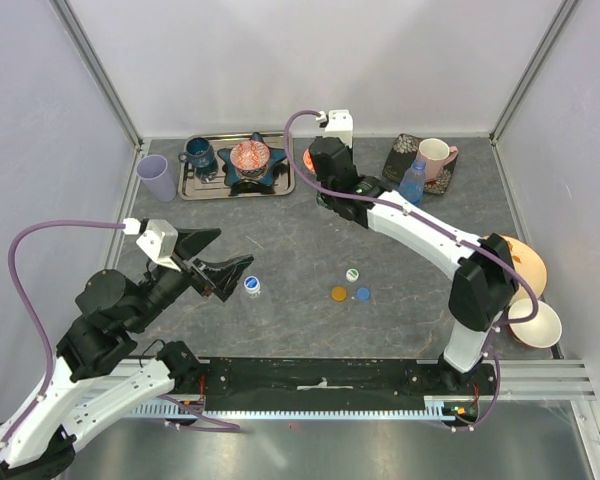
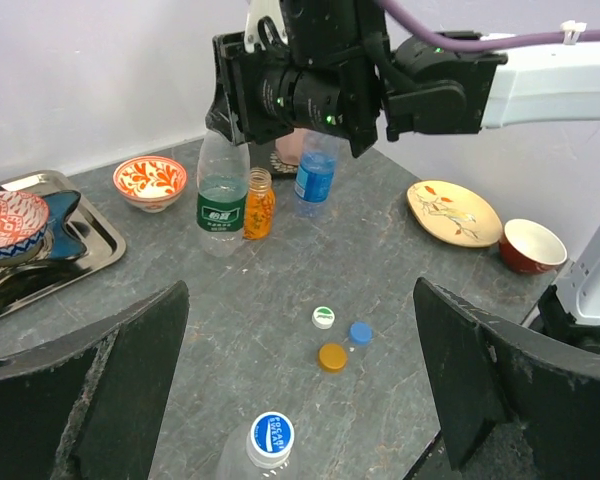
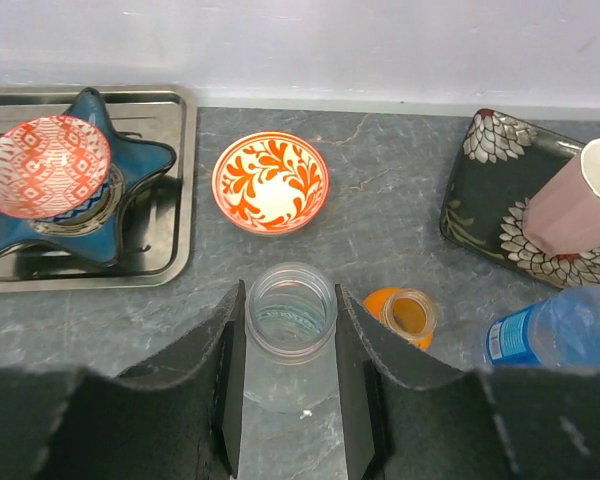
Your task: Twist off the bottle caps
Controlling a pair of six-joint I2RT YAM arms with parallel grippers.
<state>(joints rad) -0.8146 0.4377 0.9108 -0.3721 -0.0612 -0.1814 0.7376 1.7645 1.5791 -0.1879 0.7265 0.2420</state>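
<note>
right jaws gripping uncapped clear bottle [image 3: 290, 335], left jaws wide near capped bottle [image 2: 262, 452]

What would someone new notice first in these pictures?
The right claw is clamped on an open clear bottle at the far side of the table. Mid-table lie three loose ones: a white-and-green cap, a blue cap and an orange cap. Nearest, the left claw stands wide open by a capped clear bottle.
</note>
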